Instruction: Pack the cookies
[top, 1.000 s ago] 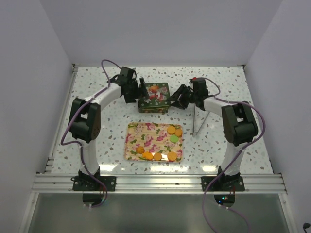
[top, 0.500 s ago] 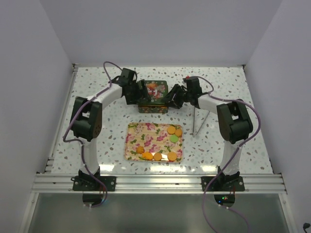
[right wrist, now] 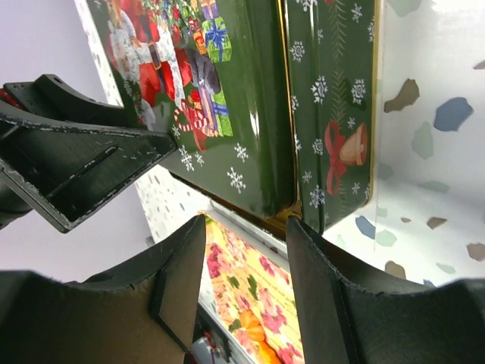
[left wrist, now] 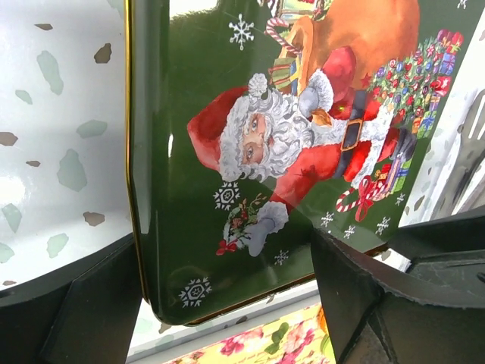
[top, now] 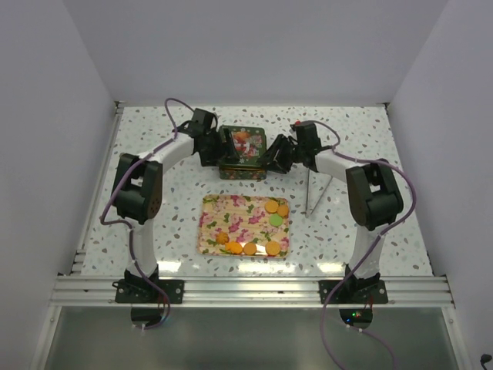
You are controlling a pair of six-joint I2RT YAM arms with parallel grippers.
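Left fingers (left wrist: 83, 311): they have closed in from beside the tin (top: 243, 146) and now stand spread wide astride its end. I cannot tell whether they press on it.
Tin: it sits between the two sets of fingers, much where it was, with the lid partly raised.
Right fingers (right wrist: 326, 288): they have moved in too. They are half parted with nothing between them, and the tin's corner is just ahead of the tips.
Cookies (top: 275, 220): unmoved on the floral tray (top: 231, 223), well apart from both sets of fingers, on the arm-base side.
Meaning: both arms seem to be opening the tin, and no packing has begun.
Hidden, left: where the left fingers meet the tin's walls is cut off.
Hidden, middle: the tin's inside cannot be seen.
Hidden, right: a thin metal piece (top: 310, 193) stands on the bench (top: 154, 131) near the right fingers, and I cannot make out what it is.
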